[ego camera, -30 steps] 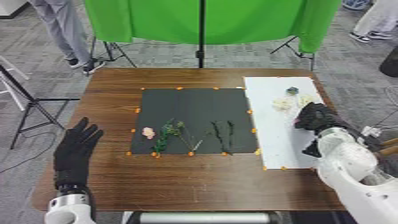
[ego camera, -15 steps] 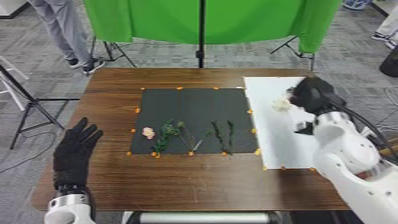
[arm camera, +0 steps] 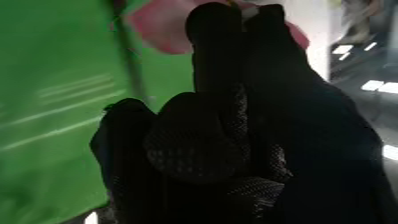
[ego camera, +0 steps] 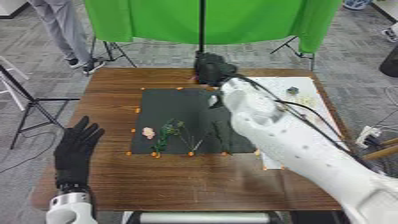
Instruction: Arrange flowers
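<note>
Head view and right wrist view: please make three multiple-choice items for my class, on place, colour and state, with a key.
1. Where does the flower nearest the left robot hand lie?
A) White sheet
B) Dark sheet
C) Bare wood

2. What colour are the petals at the right robot hand's fingertips?
A) Pink
B) Blue
C) Yellow

3. How are the left robot hand's fingers?
A) Balled up
B) Round a stem
C) Straight

Key:
1 B: dark surface surrounds it.
2 A: pink shows beside the black glove.
3 C: they point straight out, holding nothing.

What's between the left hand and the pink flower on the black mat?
The head view shows bare brown table beside the left hand, then an orange marker at the edge of the black mat, before the pink flower.
</note>
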